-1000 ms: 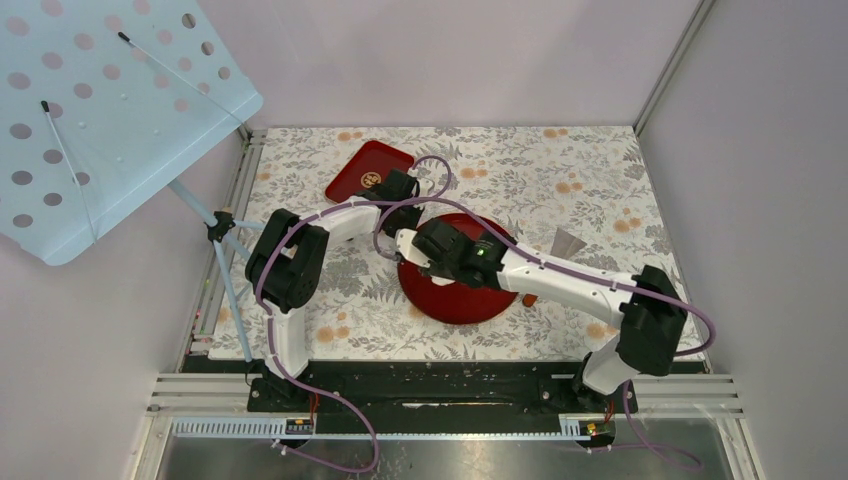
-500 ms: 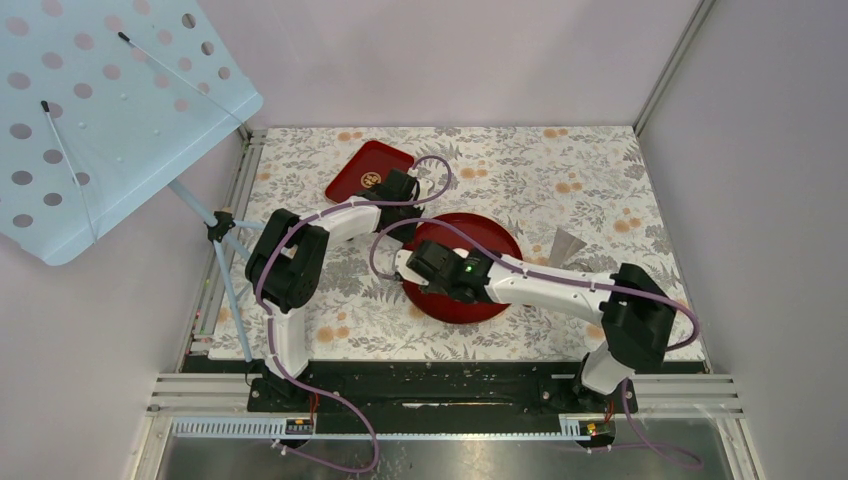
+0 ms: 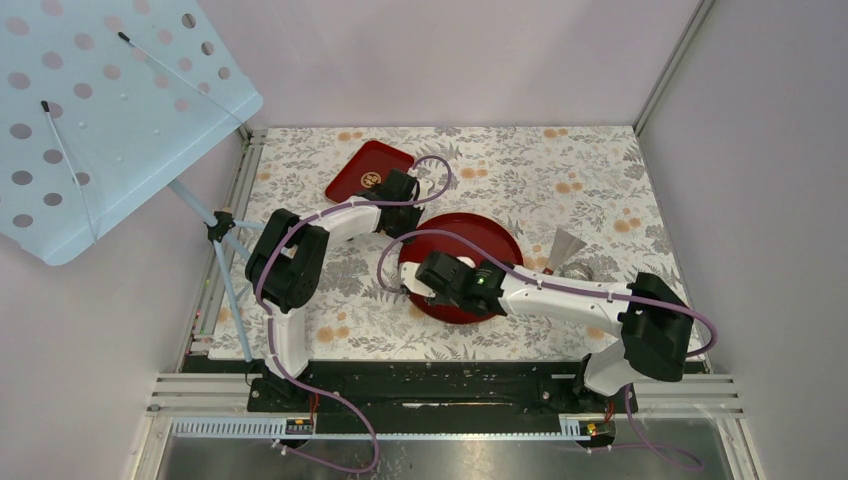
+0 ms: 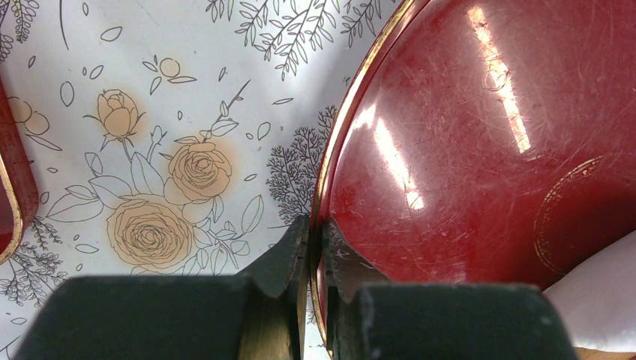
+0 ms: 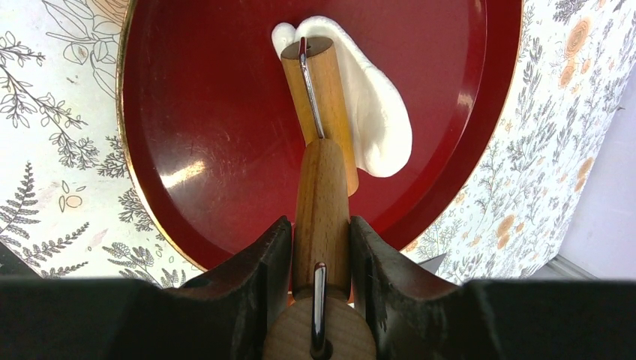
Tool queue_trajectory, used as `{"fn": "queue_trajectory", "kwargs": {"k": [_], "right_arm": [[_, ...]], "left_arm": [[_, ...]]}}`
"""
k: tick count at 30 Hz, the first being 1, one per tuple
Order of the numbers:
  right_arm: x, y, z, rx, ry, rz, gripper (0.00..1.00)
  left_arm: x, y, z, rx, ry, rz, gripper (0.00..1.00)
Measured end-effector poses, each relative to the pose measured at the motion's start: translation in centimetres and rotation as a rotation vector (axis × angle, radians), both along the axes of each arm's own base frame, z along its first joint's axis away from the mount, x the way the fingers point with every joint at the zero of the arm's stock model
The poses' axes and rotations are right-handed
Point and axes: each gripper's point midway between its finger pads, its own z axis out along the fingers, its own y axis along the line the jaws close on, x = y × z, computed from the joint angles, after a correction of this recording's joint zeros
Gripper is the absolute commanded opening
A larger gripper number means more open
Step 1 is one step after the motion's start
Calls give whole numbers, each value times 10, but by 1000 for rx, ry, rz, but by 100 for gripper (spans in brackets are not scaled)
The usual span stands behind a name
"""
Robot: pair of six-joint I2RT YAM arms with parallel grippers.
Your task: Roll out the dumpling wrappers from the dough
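A round red plate [image 3: 505, 240] lies mid-table. My left gripper [image 3: 405, 225] is shut on its far-left rim; in the left wrist view the jaws [image 4: 315, 225] pinch the gold-edged rim of the plate [image 4: 465, 150]. My right gripper [image 3: 425, 278] is shut on the handle of a wooden rolling pin [image 5: 321, 195]. The pin's roller head [image 5: 319, 97] rests on a flat, oval white dumpling wrapper [image 5: 379, 112] on the plate [image 5: 210, 112]. A bit of the wrapper [image 4: 600, 292] shows at the left wrist view's lower right. It is partly hidden under my arm in the top view.
A square red tray [image 3: 370, 168] [image 4: 11, 202] sits at the back left, its edge close to my left gripper. A metal scraper [image 3: 568, 243] stands right of the plate. A perforated blue panel on a stand [image 3: 100, 110] overhangs the left side.
My right arm has drawn the rolling pin back toward the near side of the plate. The left gripper has not moved.
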Motion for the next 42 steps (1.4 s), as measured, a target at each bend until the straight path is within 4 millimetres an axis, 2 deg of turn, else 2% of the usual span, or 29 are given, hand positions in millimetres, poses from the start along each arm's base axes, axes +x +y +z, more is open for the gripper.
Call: {"fn": "queue_trajectory", "kwargs": {"k": [5,13,18,25,28,31,34,37,42], "right_arm": [[-3,0,0,-4,11,16,0],[-21,-9,3,-41,90,94,0],[-27,-11,15,-29,124,71,0],[9,16,69,125,-41,-14,0],[21,24,74,146,-102,-27,0],[33,34,63,123,-132,-24,0],[40,44,37,67,-138,-7,0],[35,42,7,-12,-130,37,0],[20,36,-2,-67,-148,113,0]], "left_arm": [[0,0,0,0,0,0,0],[0,0,0,0,0,0,0],[0,0,0,0,0,0,0],[0,0,0,0,0,0,0],[0,0,0,0,0,0,0],[0,0,0,0,0,0,0],[0,0,0,0,0,0,0],[0,0,0,-1,0,0,0],[0,-1,0,-3,-1,2,0]]}}
